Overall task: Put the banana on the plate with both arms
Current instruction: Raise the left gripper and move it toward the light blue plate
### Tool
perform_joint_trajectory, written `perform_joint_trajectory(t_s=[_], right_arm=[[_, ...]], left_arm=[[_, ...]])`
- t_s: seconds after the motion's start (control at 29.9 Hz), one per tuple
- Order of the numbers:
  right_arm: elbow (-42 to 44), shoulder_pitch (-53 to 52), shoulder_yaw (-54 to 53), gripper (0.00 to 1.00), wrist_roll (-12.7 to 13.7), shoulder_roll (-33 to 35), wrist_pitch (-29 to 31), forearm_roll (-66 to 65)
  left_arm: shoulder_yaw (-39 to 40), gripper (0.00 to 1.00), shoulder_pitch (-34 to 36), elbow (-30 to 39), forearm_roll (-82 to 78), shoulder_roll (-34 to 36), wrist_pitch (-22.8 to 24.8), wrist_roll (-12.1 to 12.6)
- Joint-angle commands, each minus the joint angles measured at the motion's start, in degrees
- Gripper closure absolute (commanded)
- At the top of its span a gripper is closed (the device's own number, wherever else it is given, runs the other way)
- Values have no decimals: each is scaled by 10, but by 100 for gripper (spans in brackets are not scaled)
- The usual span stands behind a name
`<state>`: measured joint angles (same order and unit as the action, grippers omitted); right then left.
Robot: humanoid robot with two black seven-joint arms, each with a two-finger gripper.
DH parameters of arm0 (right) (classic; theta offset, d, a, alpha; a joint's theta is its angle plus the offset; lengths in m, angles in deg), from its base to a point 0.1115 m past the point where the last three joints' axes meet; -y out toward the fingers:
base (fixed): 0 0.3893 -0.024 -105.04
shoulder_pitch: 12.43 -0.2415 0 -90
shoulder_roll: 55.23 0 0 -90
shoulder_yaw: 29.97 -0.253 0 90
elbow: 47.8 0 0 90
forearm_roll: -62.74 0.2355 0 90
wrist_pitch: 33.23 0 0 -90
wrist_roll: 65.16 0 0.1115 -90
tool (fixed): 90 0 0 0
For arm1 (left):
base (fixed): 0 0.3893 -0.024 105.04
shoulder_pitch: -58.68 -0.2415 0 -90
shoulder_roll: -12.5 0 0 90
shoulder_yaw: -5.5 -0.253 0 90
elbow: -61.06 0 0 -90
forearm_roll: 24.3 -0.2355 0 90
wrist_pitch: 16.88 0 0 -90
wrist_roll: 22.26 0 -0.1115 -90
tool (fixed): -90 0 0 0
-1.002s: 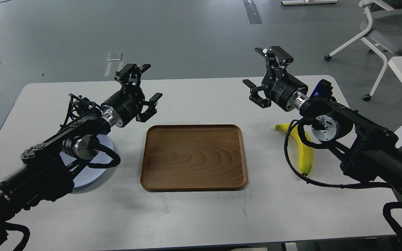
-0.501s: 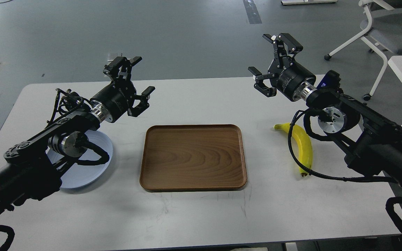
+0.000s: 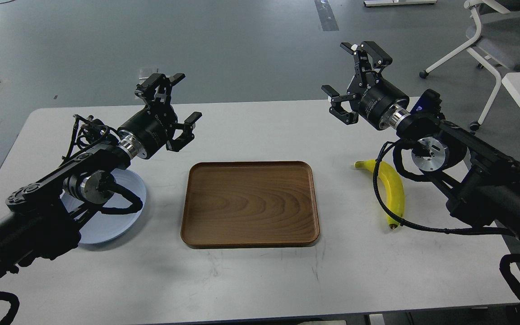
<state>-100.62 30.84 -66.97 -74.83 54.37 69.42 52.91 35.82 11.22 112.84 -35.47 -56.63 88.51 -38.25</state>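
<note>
From the head view, the yellow banana (image 3: 392,193) lies on the white table (image 3: 260,266) right of the brown tray (image 3: 249,203), far from the blue plate (image 3: 114,223), while the left gripper (image 3: 173,101) and right gripper (image 3: 355,72) hang wide apart, holding nothing.

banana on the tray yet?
No, the banana lies on the bare table to the right of the wooden tray, apart from it.
</note>
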Motion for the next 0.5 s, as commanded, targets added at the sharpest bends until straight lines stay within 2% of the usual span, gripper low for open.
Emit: perform_joint_trajectory(t_s=[0.0, 0.47], right_arm=[[1, 0, 0, 0, -3, 0, -3, -1], [-1, -3, 4, 0, -3, 9, -6, -6]], left_arm=[[0, 2, 1, 0, -2, 2, 4, 1], [1, 2, 6, 0, -2, 2, -3, 0]])
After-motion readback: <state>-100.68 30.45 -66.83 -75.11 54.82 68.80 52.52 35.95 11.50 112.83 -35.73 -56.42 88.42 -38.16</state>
